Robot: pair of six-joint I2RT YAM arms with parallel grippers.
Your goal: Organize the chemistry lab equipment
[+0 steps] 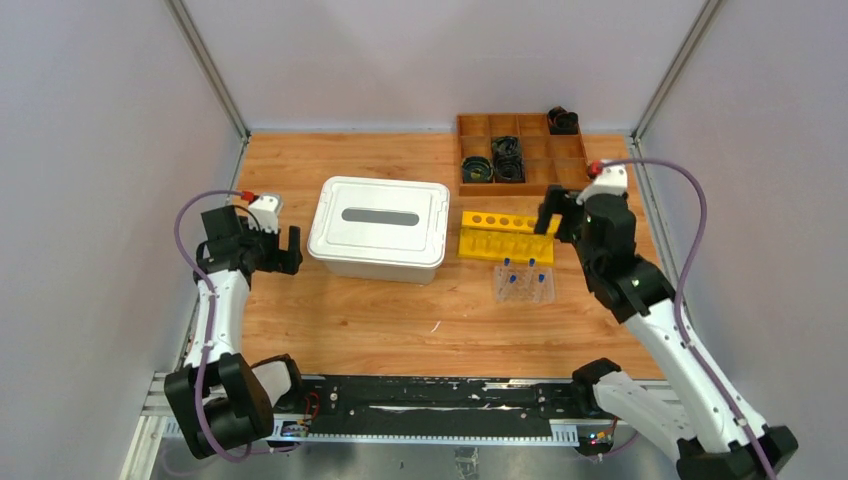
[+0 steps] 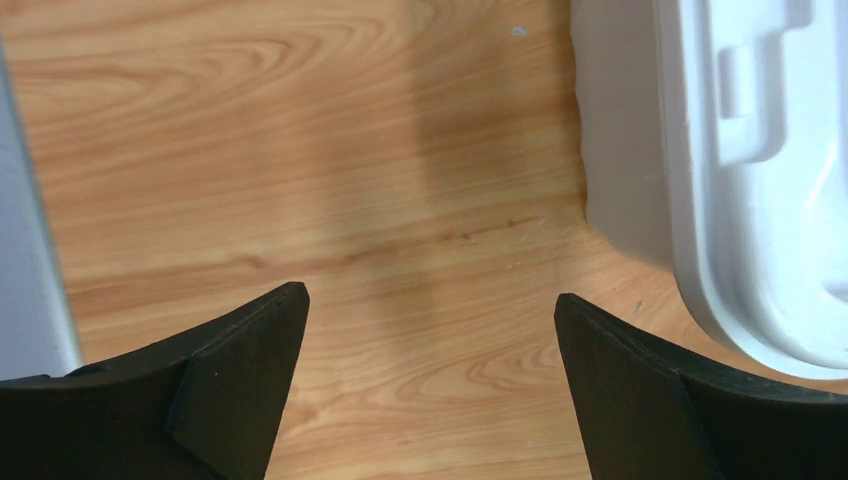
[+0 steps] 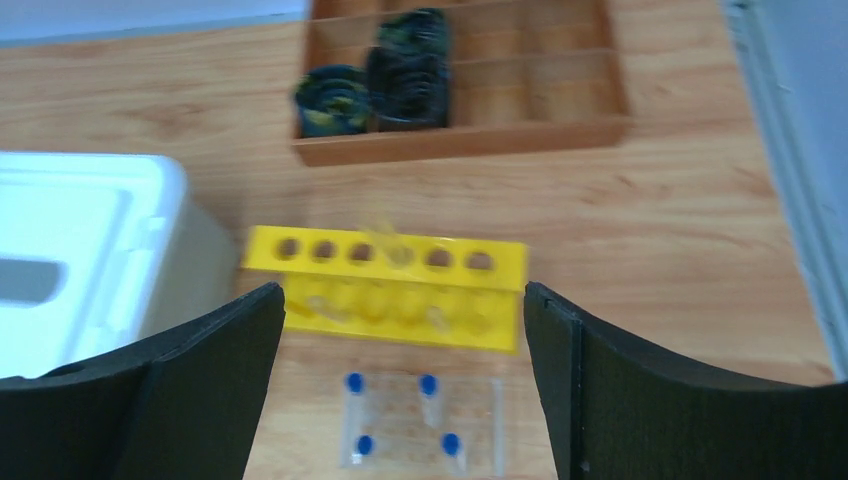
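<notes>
Several blue-capped clear tubes [image 1: 524, 280] stand in a clear holder in front of a yellow rack [image 1: 498, 238]. In the right wrist view the tubes [image 3: 420, 418] are below the yellow rack [image 3: 300, 262], which has a row of holes, and something clear and blurred stands in one hole. My right gripper [image 1: 550, 225] [image 3: 400, 292] is open and empty, above the rack's right end. My left gripper [image 1: 280, 252] [image 2: 428, 296] is open and empty over bare wood, left of the white box. Beakers, dish, triangle frame and rods are out of view.
A white lidded box [image 1: 375, 228] sits mid-table and also shows in the left wrist view [image 2: 740, 180]. A wooden compartment tray [image 1: 470, 125] with black coiled items stands at the back right. A small pale sliver [image 1: 436, 326] lies on the wood near the front.
</notes>
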